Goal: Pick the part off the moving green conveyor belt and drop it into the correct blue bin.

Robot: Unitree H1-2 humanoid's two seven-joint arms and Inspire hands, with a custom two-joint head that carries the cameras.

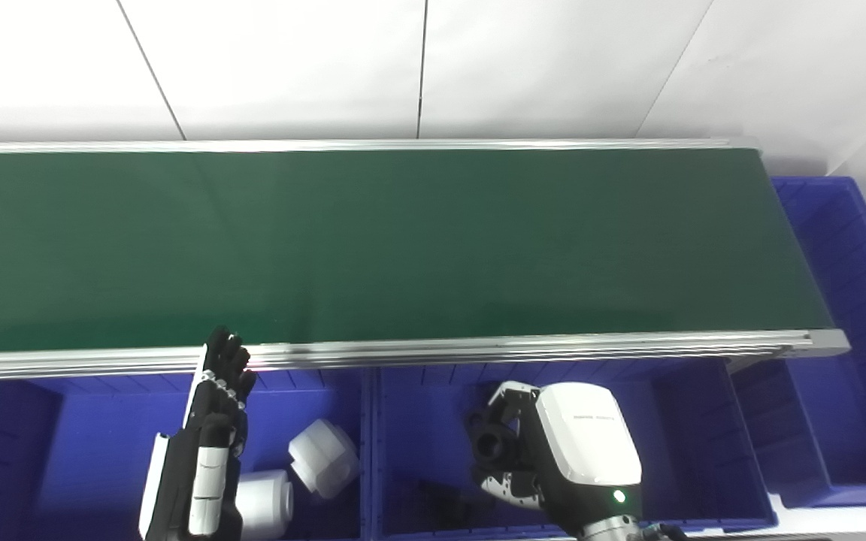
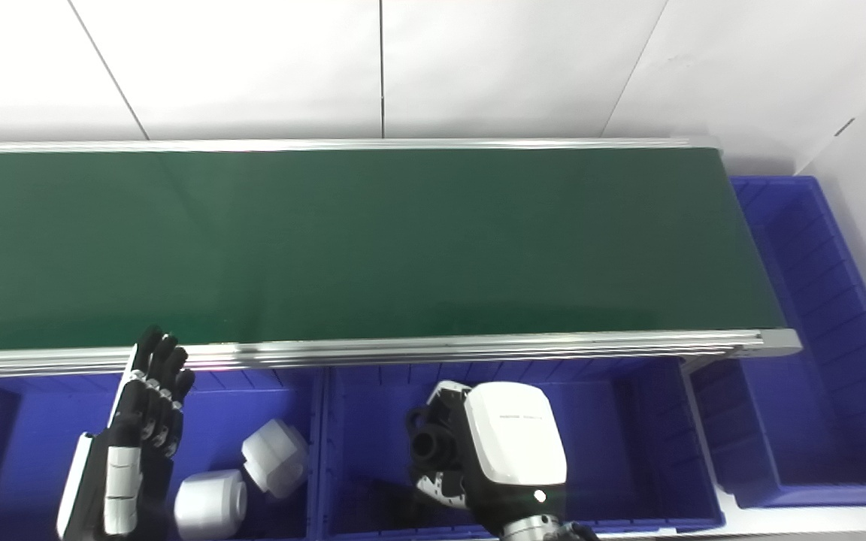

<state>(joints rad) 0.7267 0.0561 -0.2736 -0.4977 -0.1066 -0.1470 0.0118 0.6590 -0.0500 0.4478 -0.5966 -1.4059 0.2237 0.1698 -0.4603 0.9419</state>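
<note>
The green conveyor belt (image 1: 373, 240) runs across the view with no part on it. My right hand (image 1: 553, 447) hovers over the middle blue bin (image 1: 673, 421), shut on a black part (image 1: 492, 442) that shows at its left side. My left hand (image 1: 207, 443) stands over the left blue bin (image 1: 95, 428) with its fingers (image 1: 224, 361) straight and apart, holding nothing, tips near the belt's front rail. Two white cylindrical parts (image 1: 324, 457) (image 1: 264, 503) lie in the left bin beside that hand.
A dark part (image 1: 444, 500) lies on the floor of the middle bin, below the right hand. A third blue bin (image 1: 854, 300) stands past the belt's right end. An aluminium rail (image 1: 523, 347) edges the belt's front. White wall panels rise behind.
</note>
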